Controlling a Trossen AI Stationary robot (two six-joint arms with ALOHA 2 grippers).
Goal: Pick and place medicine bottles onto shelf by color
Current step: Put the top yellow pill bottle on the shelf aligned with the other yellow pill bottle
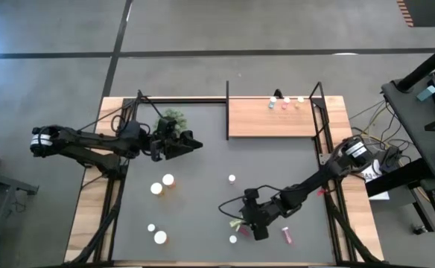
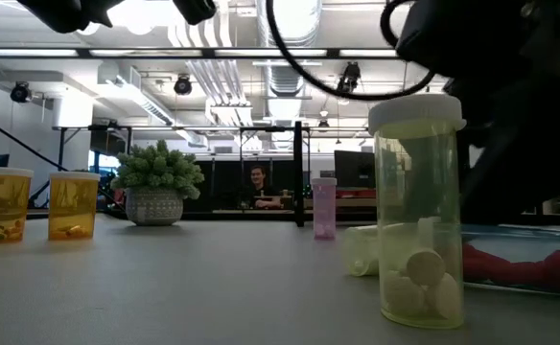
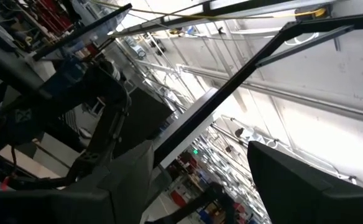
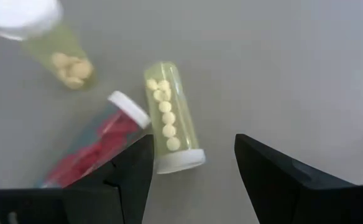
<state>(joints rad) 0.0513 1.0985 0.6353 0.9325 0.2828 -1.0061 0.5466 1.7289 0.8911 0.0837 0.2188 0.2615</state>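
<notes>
Right pincer (image 4: 191, 168) apart over lying yellow-green vial (image 4: 169, 118), partly hidden from low view.

The right gripper (image 4: 191, 180), fingers spread, has bare tabletop (image 4: 281, 62) from 12 to 3 o'clock. A lying yellow-green vial (image 4: 169, 118) blocks 11 o'clock, a red vial (image 4: 94, 149) touches it at 9, and an upright yellow-green vial (image 4: 51, 43) stands further at 10

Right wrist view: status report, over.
Right hand open above lying yellow-green vial. Red vial close beside, may crowd the grasp. Left hand idle near plant.
</notes>
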